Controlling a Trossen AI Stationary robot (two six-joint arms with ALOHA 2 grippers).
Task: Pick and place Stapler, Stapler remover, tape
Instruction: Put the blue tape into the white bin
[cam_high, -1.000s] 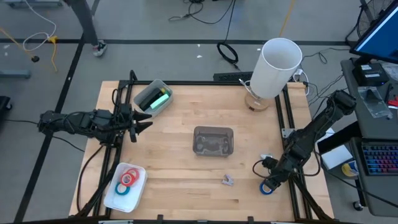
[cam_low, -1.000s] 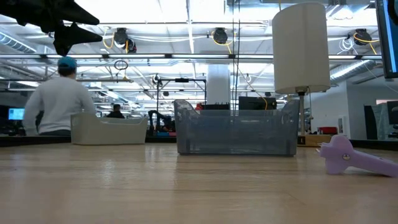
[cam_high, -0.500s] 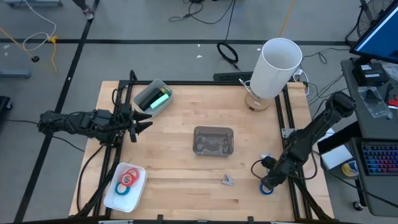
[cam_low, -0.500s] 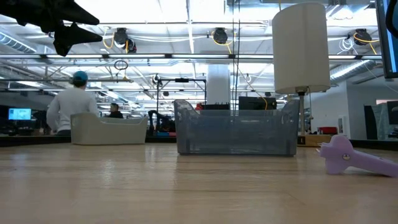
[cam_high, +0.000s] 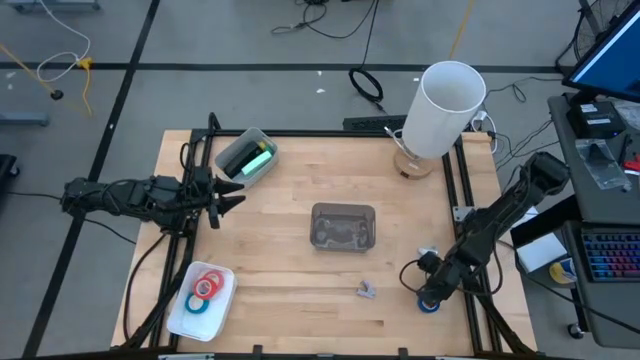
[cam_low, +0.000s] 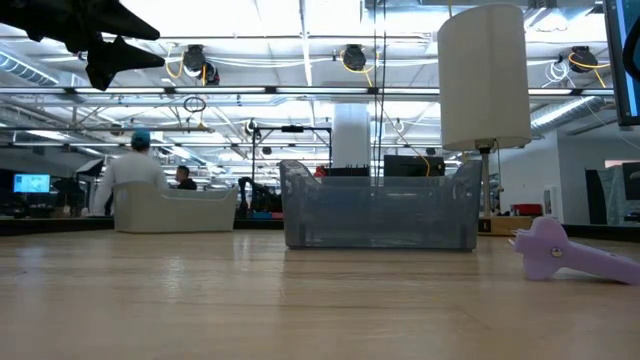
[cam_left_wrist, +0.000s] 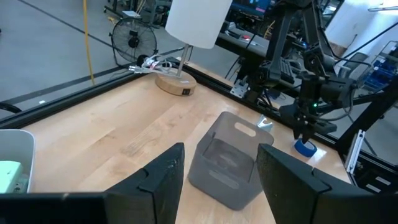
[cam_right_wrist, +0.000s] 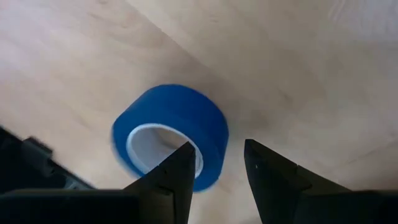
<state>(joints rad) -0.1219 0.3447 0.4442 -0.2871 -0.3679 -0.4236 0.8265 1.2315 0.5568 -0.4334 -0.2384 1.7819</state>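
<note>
- Jaws of the right gripper (cam_right_wrist: 214, 165) stand spread just above a small blue ring-shaped tape roll with a pale core (cam_right_wrist: 171, 135), one finger at the roll's edge and the other clear beside it, so nothing is pinched
- That roll lies on the wooden bench (cam_high: 300, 200) at its right front edge, near the black frame rail
- Jaws of the left gripper (cam_high: 228, 194) are spread and hold nothing; this arm waits raised over the bench's left side
- Small mint-green oblong stapler (cam_high: 257, 160) lies in a clear oval bin (cam_high: 246, 156) at the back left
- White rectangular tray (cam_high: 200, 302) at the front left holds a red tape roll (cam_high: 208, 285) and another blue one (cam_high: 197, 303)
- Clear plastic rectangular container (cam_high: 343, 226) sits mid-bench
- Small lilac staple remover (cam_low: 560, 250) lies in front of that container, towards the right
- White cylindrical lamp on a round wooden base (cam_high: 440, 112) stands at the back right corner
</note>
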